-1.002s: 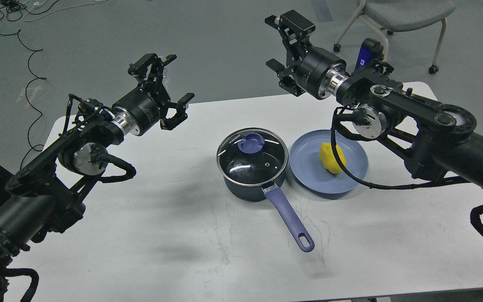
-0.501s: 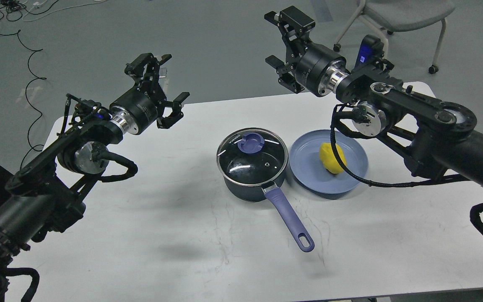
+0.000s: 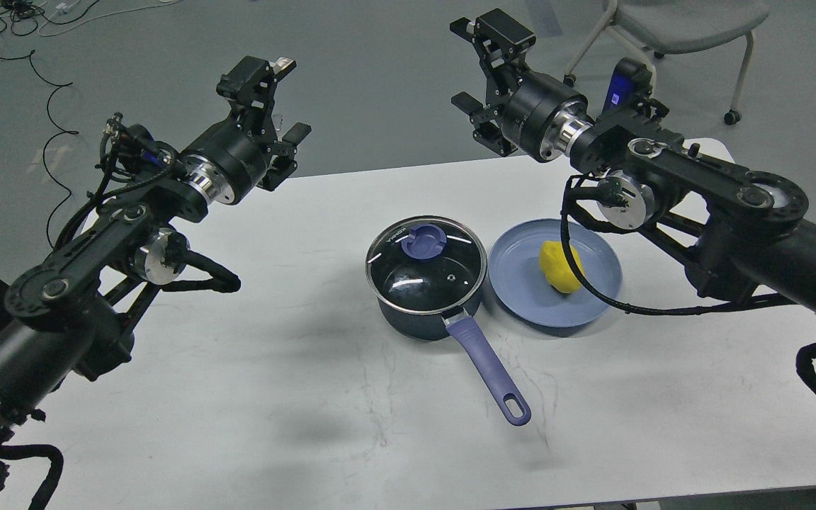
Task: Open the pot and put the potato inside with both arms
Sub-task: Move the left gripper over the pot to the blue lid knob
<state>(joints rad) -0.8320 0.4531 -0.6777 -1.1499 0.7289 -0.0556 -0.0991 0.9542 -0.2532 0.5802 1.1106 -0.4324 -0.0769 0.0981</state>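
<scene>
A dark pot point(image 3: 408, 320) with a long purple handle point(image 3: 487, 368) stands mid-table. Its glass lid point(image 3: 426, 264) with a purple knob point(image 3: 423, 241) is on. A yellow potato point(image 3: 561, 266) lies on a blue plate point(image 3: 521, 294) just right of the pot. My left gripper point(image 3: 279, 99) is open and empty, held high above the table's far left, well away from the pot. My right gripper point(image 3: 470, 64) is open and empty, raised above the table's far edge, behind the pot and plate.
The white table point(image 3: 309, 397) holds only the pot and plate. A black cable from my right arm point(image 3: 578, 276) hangs across the plate and potato. A grey wheeled chair point(image 3: 677, 28) stands on the floor behind. Cables point(image 3: 32, 78) lie on the floor at the left.
My left gripper has risen. My right gripper has shifted slightly up. Pot, lid and potato have not moved.
</scene>
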